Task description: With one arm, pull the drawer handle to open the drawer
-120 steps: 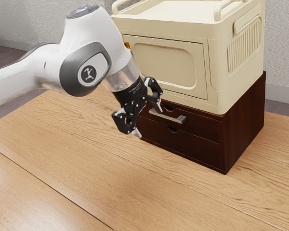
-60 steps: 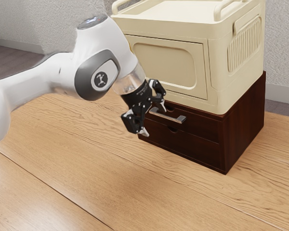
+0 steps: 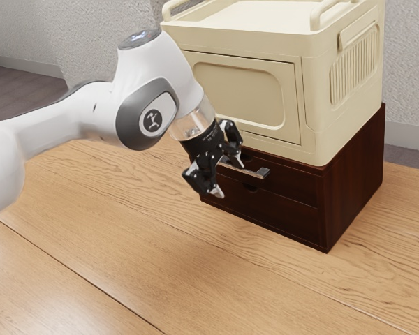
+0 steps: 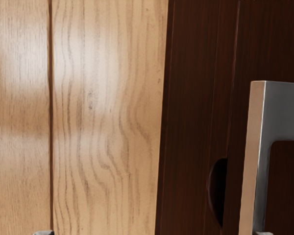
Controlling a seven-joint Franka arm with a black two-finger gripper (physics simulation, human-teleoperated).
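My gripper [image 3: 229,177] stands open in front of the dark brown drawer unit [image 3: 293,213], one fingertip low and the other up beside the silver handle [image 3: 257,173]. In the exterior view the upper finger partly hides the handle's left part. The upper drawer, which bears the handle, looks flush with the unit. In the wrist view the gripper [image 4: 153,233] has its two tips at the lower edge, far apart. The handle [image 4: 257,161] overlaps one tip's side of that view, and contact cannot be told.
A cream cabinet [image 3: 309,105] rests on top of the drawer unit. The wooden table [image 3: 160,258] extends in front of the unit and beneath the arm. A rounded dark cutout [image 4: 217,191] lies beside the handle.
My arm and gripper have moved toward the exterior view's right, closer to the drawer front and handle. The fingers remain apart, and the drawer unit has not moved.
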